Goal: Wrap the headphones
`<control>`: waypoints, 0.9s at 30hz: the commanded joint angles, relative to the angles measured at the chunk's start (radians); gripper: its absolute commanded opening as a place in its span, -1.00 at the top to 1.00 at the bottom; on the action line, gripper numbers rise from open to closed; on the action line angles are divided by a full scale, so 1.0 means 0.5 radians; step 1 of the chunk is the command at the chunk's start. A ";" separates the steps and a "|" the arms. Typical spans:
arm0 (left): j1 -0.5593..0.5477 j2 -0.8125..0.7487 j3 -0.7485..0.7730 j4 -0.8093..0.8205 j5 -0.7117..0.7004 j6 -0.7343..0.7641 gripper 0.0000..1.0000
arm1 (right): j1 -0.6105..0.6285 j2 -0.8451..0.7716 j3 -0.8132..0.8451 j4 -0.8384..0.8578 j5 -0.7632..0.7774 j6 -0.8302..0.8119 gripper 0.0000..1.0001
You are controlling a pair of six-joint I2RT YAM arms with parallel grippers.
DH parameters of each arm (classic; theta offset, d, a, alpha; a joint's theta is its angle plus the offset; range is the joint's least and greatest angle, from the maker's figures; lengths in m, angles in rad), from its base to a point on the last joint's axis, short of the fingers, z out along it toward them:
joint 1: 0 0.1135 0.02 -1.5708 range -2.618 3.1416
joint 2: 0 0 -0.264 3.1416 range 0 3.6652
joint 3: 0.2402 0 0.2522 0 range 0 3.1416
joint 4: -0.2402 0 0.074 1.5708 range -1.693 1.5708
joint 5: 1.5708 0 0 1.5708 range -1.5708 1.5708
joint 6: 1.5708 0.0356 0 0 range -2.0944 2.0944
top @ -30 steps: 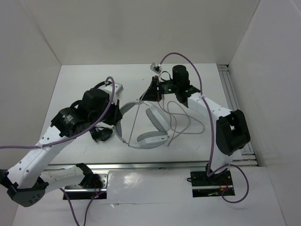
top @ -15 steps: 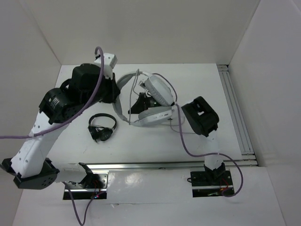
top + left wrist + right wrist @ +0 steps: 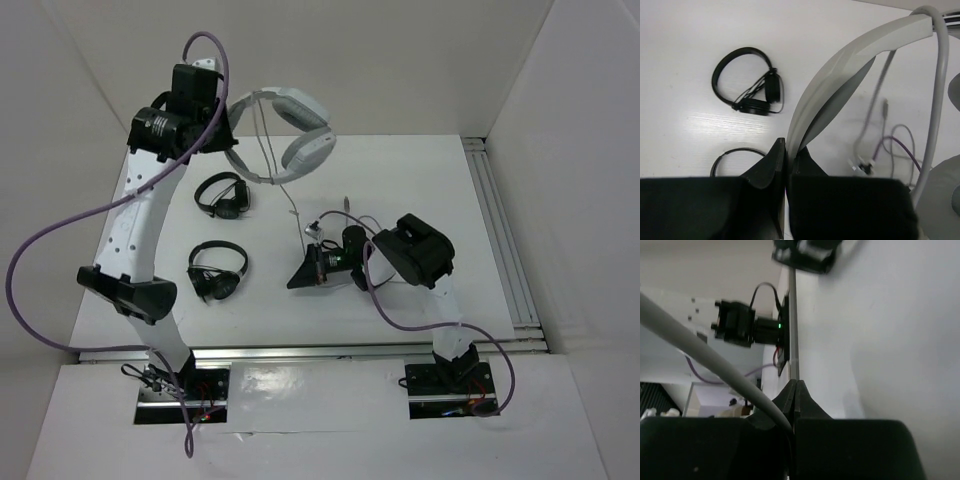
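Note:
The light-grey headphones [image 3: 290, 125] hang in the air at the far left. My left gripper [image 3: 231, 136] is raised high and shut on their headband [image 3: 840, 75]; its jaws [image 3: 786, 150] pinch the band's middle. The thin grey cable [image 3: 288, 195] runs down from the ear cups to my right gripper [image 3: 294, 283], which sits low over the table middle, pointing left. In the right wrist view the cable [image 3: 715, 360] enters the closed right gripper [image 3: 795, 386]. The cable's loose end with the plug [image 3: 885, 107] lies on the table.
Two small black headphones lie on the left of the table, one farther [image 3: 225, 195] and one nearer [image 3: 218, 270]; the left wrist view shows both [image 3: 747, 92] [image 3: 735, 155]. White walls enclose the table. A metal rail [image 3: 495, 210] runs along its right edge.
My left arm has lifted the headphones off the table, up and to the far left. My right gripper has moved nearer and lower, drawing the cable taut between the two.

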 commanded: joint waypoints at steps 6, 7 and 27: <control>0.200 0.246 0.098 0.316 -0.214 -0.207 1.00 | 0.191 -0.694 -0.457 1.071 -0.075 -0.260 1.00; 0.200 0.277 0.116 0.316 -0.248 -0.182 1.00 | 0.221 -0.782 -0.505 0.775 -0.044 -0.464 1.00; -0.085 -0.013 -1.187 0.536 -0.660 0.158 1.00 | 0.783 -1.956 0.975 -3.371 2.020 -2.674 1.00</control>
